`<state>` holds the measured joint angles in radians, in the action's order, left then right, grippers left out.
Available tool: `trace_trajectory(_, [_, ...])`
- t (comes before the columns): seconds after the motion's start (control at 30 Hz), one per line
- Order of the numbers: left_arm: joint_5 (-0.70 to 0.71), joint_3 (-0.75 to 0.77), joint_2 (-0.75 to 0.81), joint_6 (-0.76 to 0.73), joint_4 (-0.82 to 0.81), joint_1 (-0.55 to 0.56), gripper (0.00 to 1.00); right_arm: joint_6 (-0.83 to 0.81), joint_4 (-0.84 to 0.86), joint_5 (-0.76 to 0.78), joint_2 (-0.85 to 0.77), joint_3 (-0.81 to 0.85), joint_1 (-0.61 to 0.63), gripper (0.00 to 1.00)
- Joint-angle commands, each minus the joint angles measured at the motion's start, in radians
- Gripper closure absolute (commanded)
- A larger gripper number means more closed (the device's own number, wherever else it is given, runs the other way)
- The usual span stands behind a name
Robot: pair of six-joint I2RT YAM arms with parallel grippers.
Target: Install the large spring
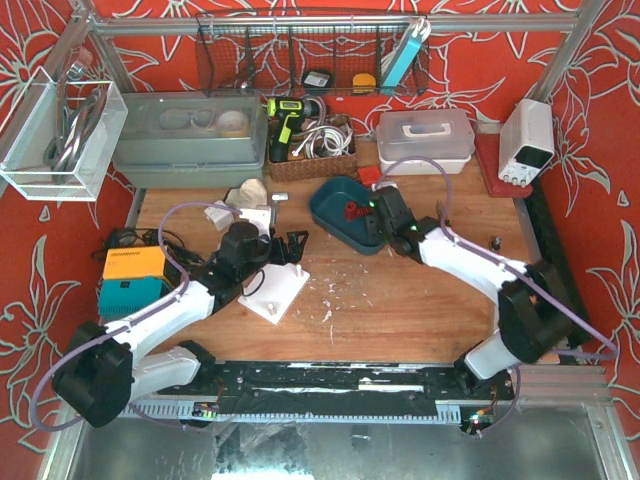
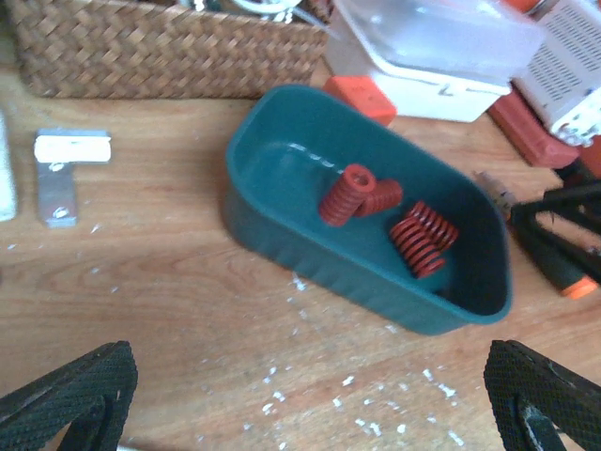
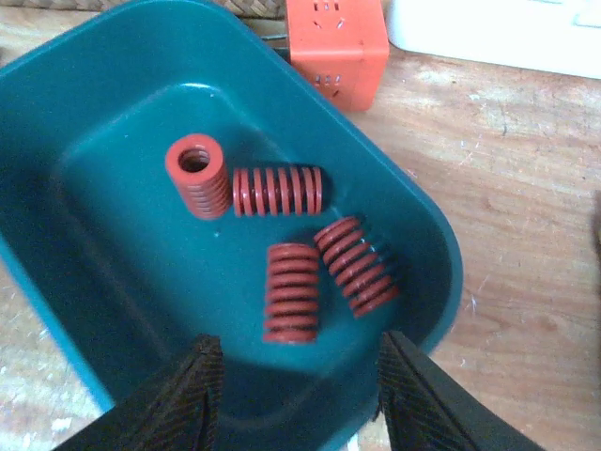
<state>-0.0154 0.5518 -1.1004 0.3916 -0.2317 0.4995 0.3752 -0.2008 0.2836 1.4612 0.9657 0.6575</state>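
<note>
A teal tray (image 1: 335, 205) stands at the table's middle back and holds several red coil springs (image 3: 291, 291). One spring (image 3: 194, 174) stands on end; the others lie on their sides. My right gripper (image 3: 299, 376) hovers open and empty over the tray's near end, with the nearest lying spring just ahead of its fingers; in the top view the right gripper (image 1: 388, 218) is over the tray. My left gripper (image 2: 305, 409) is open and empty above bare wood, short of the tray (image 2: 282, 221). A white base plate (image 1: 275, 292) with upright pins lies below the left gripper (image 1: 292, 247).
An orange block (image 3: 336, 38) sits just behind the tray. A wicker basket (image 2: 160, 47), a white lidded box (image 1: 425, 138) and a small metal bracket (image 2: 58, 174) lie along the back. White chips are scattered on the wood (image 2: 376, 395).
</note>
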Motion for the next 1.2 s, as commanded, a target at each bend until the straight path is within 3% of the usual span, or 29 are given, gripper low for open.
trace_trajectory(0.0, [0.068, -0.043, 0.032, -0.043, -0.034, 0.005, 0.0, -0.076, -0.168, -0.009, 0.156, 0.175, -0.019, 0.52])
trace_trajectory(0.3, [0.131, -0.068, 0.075, -0.061, -0.034, 0.005, 0.0, -0.14, -0.297, -0.031, 0.364, 0.345, -0.036, 0.57])
trace_trajectory(0.53, [0.111, -0.083, 0.1, -0.048, -0.048, 0.007, 0.0, -0.143, -0.295, -0.115, 0.396, 0.326, -0.066, 0.6])
trace_trajectory(1.17, [0.111, -0.087, 0.14, -0.042, -0.042, 0.014, 0.0, -0.148, -0.326, -0.144, 0.577, 0.404, -0.088, 0.58])
